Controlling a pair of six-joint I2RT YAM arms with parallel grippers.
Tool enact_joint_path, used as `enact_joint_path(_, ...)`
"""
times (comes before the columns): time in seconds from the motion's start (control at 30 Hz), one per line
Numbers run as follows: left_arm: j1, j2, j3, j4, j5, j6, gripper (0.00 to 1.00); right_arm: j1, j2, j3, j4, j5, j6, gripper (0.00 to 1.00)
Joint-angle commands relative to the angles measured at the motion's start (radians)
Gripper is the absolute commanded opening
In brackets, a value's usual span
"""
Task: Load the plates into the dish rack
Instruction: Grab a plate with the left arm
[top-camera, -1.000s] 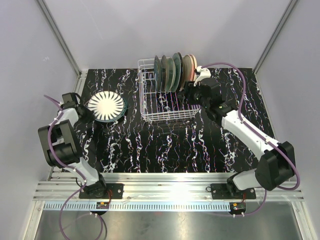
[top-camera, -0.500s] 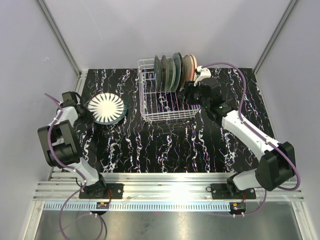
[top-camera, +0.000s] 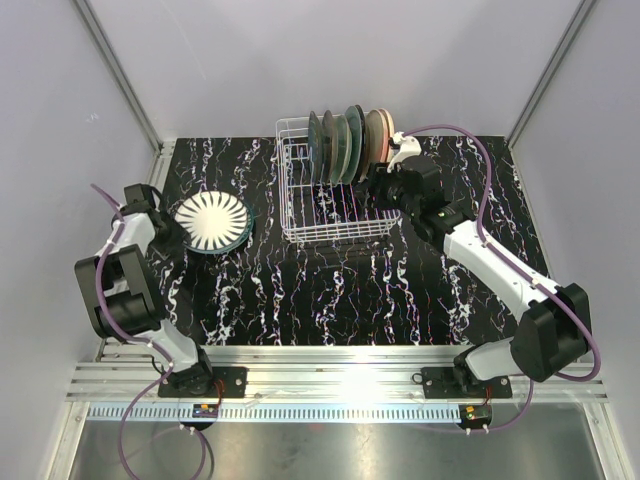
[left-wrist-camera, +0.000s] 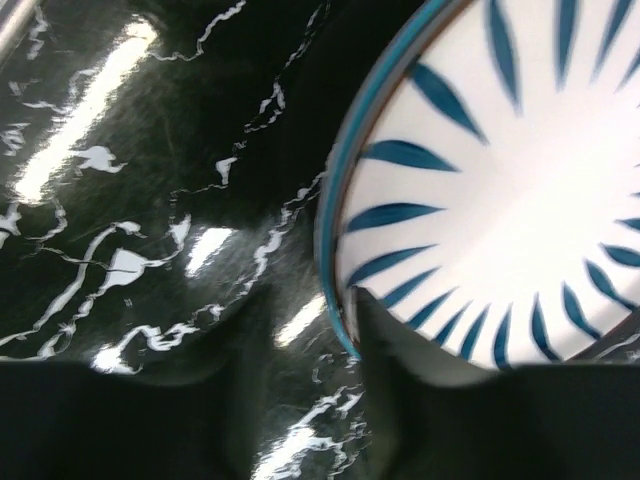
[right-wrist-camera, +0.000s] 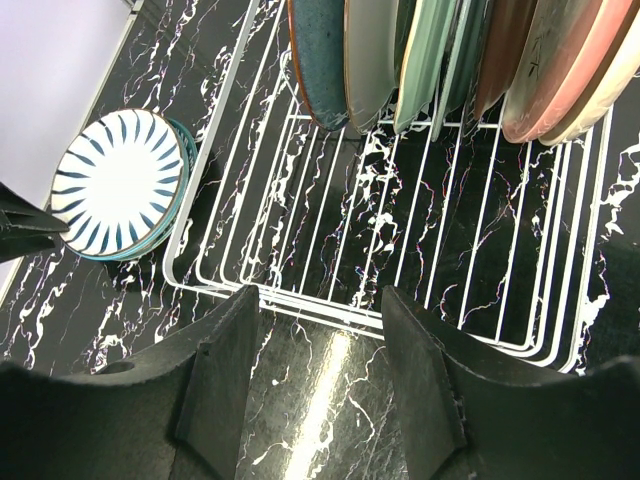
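**Left gripper lets go: striped plate lying flat**

Far left of the overhead view, and there it goes! The left gripper (top-camera: 166, 230) was pinched tight a second ago beside the striped plate (top-camera: 212, 220). Now it has sprung apart. The plate lies flat at left centre on a teal plate (right-wrist-camera: 187, 150), and the wrist view shows its rim loose in the gripper's gap, not clamped. I'd call that a release, so this one isn't loaded yet and probably wants a fresh grab.

Moving to upper centre, the dish rack (top-camera: 340, 238) stands on the desk (top-camera: 330, 290). Its front half is bare wire, and the loaded plates (top-camera: 345, 140) stand on edge in the back half.

On the right, the right gripper (right-wrist-camera: 320, 310) hasn't budged. It hangs roughly half open, holding nothing, by the rack's right side.
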Motion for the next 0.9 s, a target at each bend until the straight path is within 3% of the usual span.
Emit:
enact_joint_path(0.0,-0.001,-0.064,0.002,-0.012,-0.048,0.048,0.48,-0.006,-0.031,0.022,0.026,-0.01,0.011,0.6)
enact_joint_path(0.27,-0.027,-0.142,0.05,-0.038,-0.163,0.098,0.5,-0.006,-0.019,0.028,0.023,-0.015,0.01,0.6)
enact_joint_path(0.4,-0.136,-0.191,0.068,0.002,-0.164,0.173,0.47,-0.006,-0.014,0.03,0.022,-0.015,0.008,0.6)
enact_joint_path(0.7,-0.392,-0.05,0.24,-0.008,-0.148,0.32,0.33,-0.006,-0.003,0.034,0.014,-0.009,0.004,0.6)
enact_joint_path(0.87,-0.457,0.022,0.26,0.034,-0.066,0.377,0.28,-0.006,0.004,0.036,0.01,0.002,-0.004,0.6)
